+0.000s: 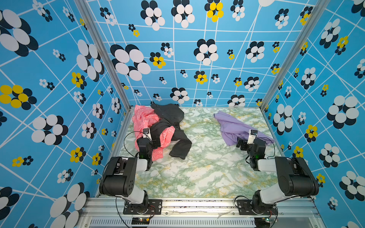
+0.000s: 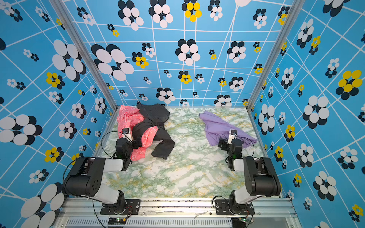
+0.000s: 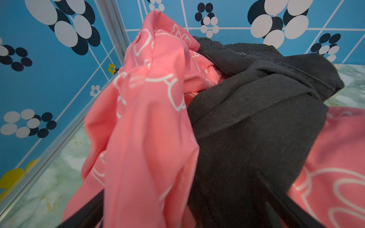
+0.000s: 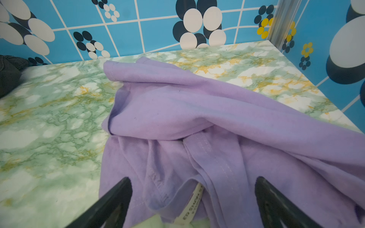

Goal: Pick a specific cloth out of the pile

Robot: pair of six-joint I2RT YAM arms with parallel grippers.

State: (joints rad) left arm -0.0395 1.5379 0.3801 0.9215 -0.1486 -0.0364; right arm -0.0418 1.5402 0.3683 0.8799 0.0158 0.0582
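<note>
We've got the lilac cloth [image 1: 235, 126] at right of the bench [image 1: 207, 169], well apart from the pile [image 1: 158, 126] at left, both right pincer [image 4: 193, 179] and left pincer [image 3: 180, 183] spread, gripping nothing; soft, light, floppy, so pinch bunched folds by the tag [image 4: 192, 207].

Bright, even light; soft foreground blur

I see the lilac T-shirt [image 1: 235, 126] lying crumpled in loose folds on the right side of the marbled tabletop [image 1: 197, 169], well apart from the pile [image 1: 160, 130]. A small white tag [image 4: 194, 205] pokes out at its near hem, though its print looks too cut off to read. The pile sits far left: a salmon-pink cloth [image 1: 143, 118] with white squiggles, tangled with black garments [image 1: 169, 115].
</note>
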